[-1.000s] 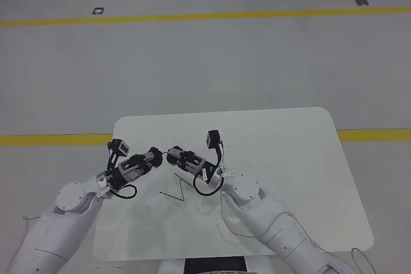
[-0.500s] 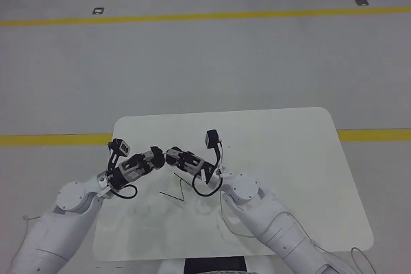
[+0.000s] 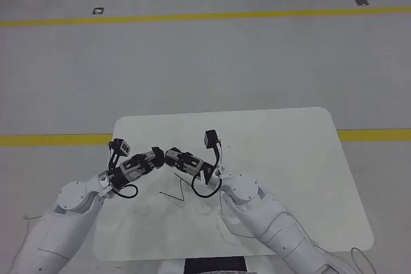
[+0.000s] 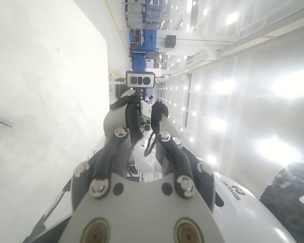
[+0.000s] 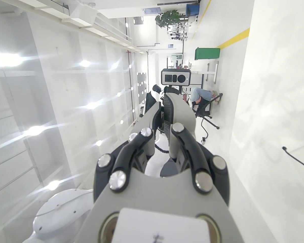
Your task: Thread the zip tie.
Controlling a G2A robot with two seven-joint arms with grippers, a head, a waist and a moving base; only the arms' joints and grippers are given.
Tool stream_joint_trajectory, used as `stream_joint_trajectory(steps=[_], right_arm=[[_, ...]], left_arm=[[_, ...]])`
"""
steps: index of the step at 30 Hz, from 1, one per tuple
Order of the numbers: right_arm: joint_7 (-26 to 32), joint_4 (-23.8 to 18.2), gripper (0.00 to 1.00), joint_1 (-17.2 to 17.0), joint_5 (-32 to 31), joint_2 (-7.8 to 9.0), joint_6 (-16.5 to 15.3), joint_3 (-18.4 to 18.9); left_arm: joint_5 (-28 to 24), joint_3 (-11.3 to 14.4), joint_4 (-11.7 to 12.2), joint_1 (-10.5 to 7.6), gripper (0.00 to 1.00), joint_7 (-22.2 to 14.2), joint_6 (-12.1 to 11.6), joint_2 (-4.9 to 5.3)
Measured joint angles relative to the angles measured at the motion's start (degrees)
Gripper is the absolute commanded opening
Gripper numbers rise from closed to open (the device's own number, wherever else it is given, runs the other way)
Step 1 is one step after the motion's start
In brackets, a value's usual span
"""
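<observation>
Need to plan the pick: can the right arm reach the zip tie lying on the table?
Probably yes: the zip tie lies uncovered on the table, close to the right gripper, and nothing sits between them.

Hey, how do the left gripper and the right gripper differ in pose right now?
The left gripper points inward from the table's left edge; the right gripper points back at it from farther over the table. The bent zip tie lies on the table closer to the right gripper than the left gripper. Both meet nearly tip to tip.
</observation>
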Motion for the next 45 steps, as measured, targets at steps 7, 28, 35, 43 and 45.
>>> stream_joint_trajectory(steps=[7,28,35,43,45], right_arm=[[0.0,0.2,0.0,0.1,-0.4,-0.04,-0.1,-0.1],[-1.3,0.4,0.0,0.0,-3.2,-0.05,-0.3,-0.2],[-1.1,0.4,0.0,0.0,-3.2,-0.08,-0.8,-0.1],[-0.8,0.4,0.0,0.0,-3.3,-0.13,-1.4,-0.2],[-0.7,0.4,0.0,0.0,-3.3,-0.14,-1.5,-0.2]], left_arm=[[0.4,-0.1,0.3,-0.21,0.1,0.2,0.3,-0.21],[0.7,-0.6,0.6,-0.06,0.08,0.0,0.9,-0.76],[0.7,-0.7,0.9,-0.1,0.09,-0.2,1.1,-0.94],[0.6,-1.0,1.0,-0.07,0.09,-0.5,1.1,-1.14],[0.6,-1.0,1.0,-0.07,0.09,-0.5,1.2,-1.18]])
